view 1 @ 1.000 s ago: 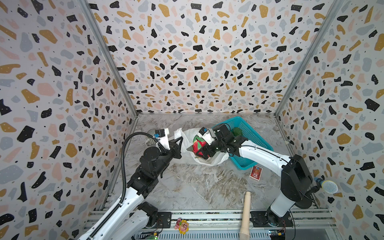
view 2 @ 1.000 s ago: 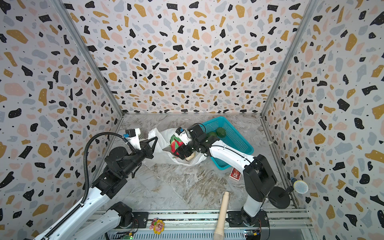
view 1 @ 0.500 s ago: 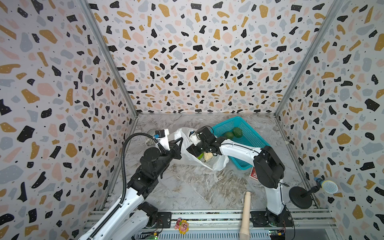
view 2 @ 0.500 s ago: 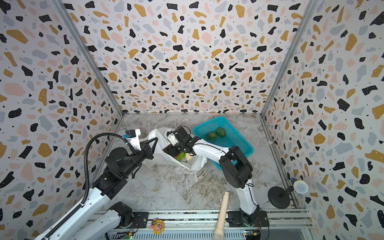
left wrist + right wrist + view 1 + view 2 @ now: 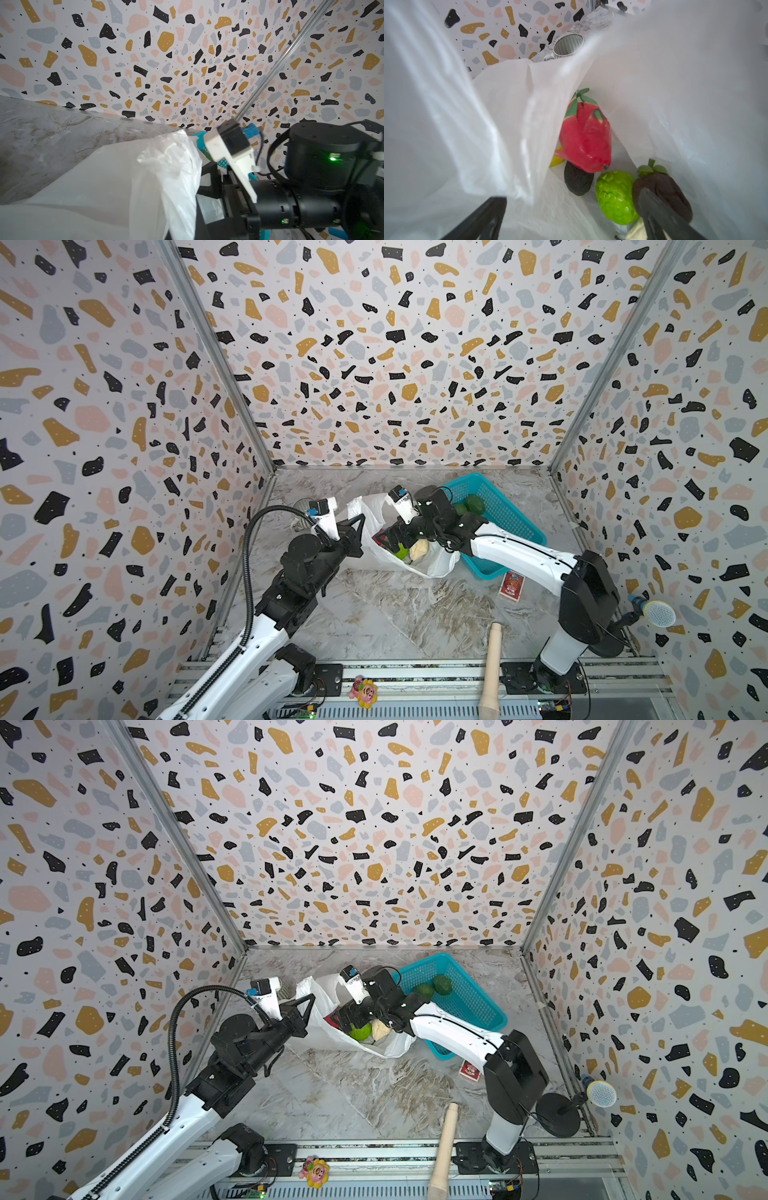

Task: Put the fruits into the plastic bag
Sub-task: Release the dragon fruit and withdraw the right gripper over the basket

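Hanging inside plastic bag [image 5: 434, 563], right claw [image 5: 571, 195] wide apart, left claw [image 5: 358, 526] clamping rim

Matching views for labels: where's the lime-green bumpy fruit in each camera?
Both top views: lime-green bumpy fruit inside the plastic bag, at its mouth, beside the cream lumpy piece.
Left wrist: not in it; only the bag's outside shows.
Right wrist: the fruit lies in the bag, between the dark avocado and a dark leaf-topped fruit.
Shared landmark: the plastic bag, in all four.
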Robot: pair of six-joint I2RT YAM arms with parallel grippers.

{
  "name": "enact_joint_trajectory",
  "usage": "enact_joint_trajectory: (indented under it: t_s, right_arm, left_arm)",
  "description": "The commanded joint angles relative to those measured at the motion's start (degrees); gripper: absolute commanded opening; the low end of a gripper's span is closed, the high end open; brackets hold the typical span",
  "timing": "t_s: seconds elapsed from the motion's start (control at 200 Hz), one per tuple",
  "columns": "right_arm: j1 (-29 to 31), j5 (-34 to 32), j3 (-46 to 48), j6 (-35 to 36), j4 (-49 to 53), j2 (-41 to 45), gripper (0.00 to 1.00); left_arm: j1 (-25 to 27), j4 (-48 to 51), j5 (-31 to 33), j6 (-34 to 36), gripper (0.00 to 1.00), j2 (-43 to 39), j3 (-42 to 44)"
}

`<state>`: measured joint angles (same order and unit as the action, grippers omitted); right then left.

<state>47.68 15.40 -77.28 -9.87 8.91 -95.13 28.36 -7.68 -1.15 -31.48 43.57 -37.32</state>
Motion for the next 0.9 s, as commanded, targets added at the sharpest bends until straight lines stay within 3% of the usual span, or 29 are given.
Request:
enact_joint_trajectory:
  t_s: [0.0, 0.22, 0.456, 0.681, 0.896]
  right_arm:
    - [-0.1, 0.1, 3.3, 0.9, -0.1, 6.2, 1.00]
    - [-2.5, -2.4, 7.9, 1.0, 1.8, 17.1, 0.98]
    - [-15.5, -8.6, 8.0, -3.7, 4.0, 20.5, 0.98]
    - [-26.4, -10.0, 2.4, -10.2, 9.0, 7.9, 0.96]
    - [-29.4, -9.0, -6.2, -14.8, 15.1, -9.2, 0.93]
  left_arm:
    - [0.3, -2.8, 0.8, -0.5, 0.00, 0.0, 0.0]
    - [0.3, -3.2, 0.8, -0.5, 0.00, 0.9, -0.2]
    - [0.3, -3.2, 0.3, -0.4, 0.00, 1.3, -0.5]
    - [0.3, -3.3, 0.0, -0.4, 0.00, 1.3, -0.6]
    - [0.3, -3.0, 0.0, 0.1, 0.00, 1.3, -0.7]
